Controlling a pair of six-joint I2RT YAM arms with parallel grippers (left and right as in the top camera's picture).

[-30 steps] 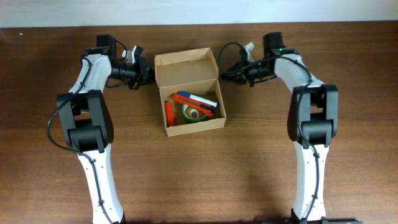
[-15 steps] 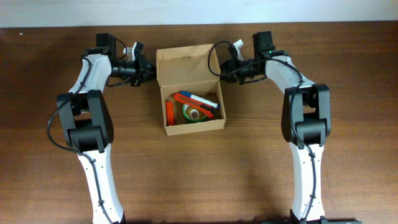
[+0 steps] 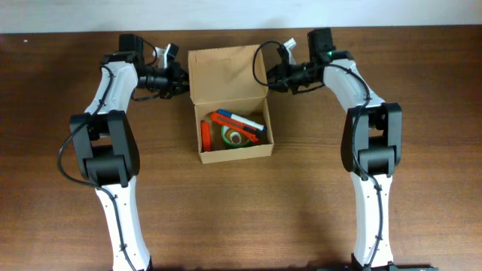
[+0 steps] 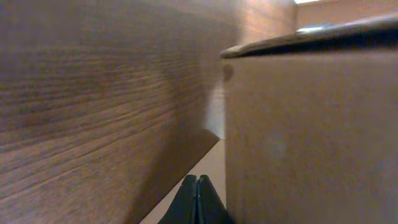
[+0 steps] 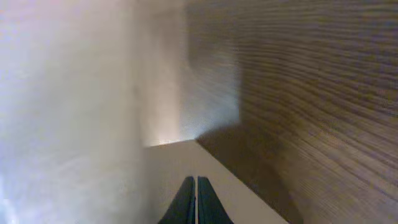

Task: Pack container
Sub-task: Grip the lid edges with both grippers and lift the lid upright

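The container, a tan cardboard box, stands open at the table's middle with its lid flap raised at the back. Inside lie an orange tape roll, a green tape roll, an orange utility knife and a blue-and-white pen. My left gripper is shut, empty, at the flap's left edge; the cardboard fills the right of its wrist view beyond the tips. My right gripper is shut, empty, at the flap's right edge, with cardboard beside its tips. Whether either touches the flap I cannot tell.
Both arms reach in from the sides along the back of the brown wooden table. A pale wall strip runs just behind the table's far edge, close to the flap and both wrists.
Both grippers have risen a little at the flap's side edges. The flap now shows more of its face from above. Both stayed shut.
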